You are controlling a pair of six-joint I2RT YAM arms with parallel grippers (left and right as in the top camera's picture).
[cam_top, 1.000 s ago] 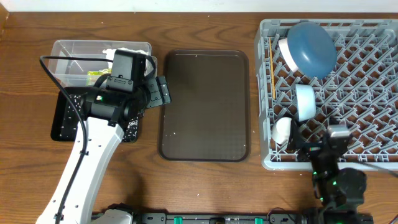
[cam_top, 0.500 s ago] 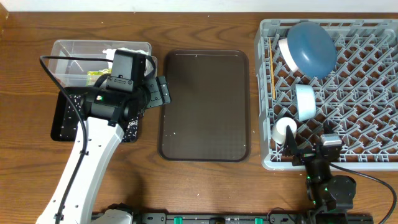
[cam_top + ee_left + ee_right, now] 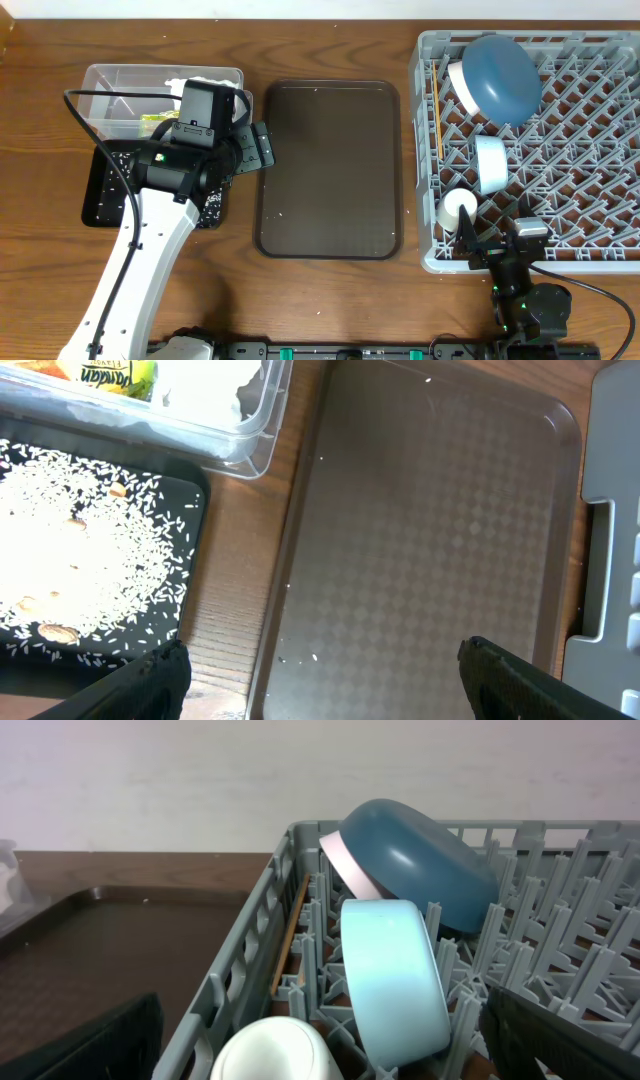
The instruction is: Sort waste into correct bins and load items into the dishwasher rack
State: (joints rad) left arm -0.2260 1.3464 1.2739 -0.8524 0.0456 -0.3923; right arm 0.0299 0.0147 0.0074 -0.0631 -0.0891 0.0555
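The grey dishwasher rack [image 3: 600, 150] holds the dark blue bowl [image 3: 503, 75], the cream bowl [image 3: 456, 82] behind it, the light blue bowl [image 3: 490, 163], the white cup [image 3: 457, 210] and the chopsticks [image 3: 437, 120]. My right gripper [image 3: 498, 238] is open and empty at the rack's front edge, with the cup [image 3: 270, 1050] between its fingers' line and the light blue bowl [image 3: 395, 980] beyond. My left gripper [image 3: 262, 148] is open and empty above the brown tray's left edge. The clear tub [image 3: 250, 445] holds a napkin [image 3: 215, 380] and the wrapper [image 3: 115, 372]. Rice [image 3: 80, 570] lies on the black tray [image 3: 100, 200].
The large dark brown serving tray [image 3: 330, 170] lies between the bins and the rack, with a few rice bits [image 3: 315, 656] near its left edge. The left arm's white link runs down to the table's front left. The wall is close behind the rack.
My right gripper has drawn back toward the rack's front edge and a little left, open and apart from the white cup. The left arm has not moved.
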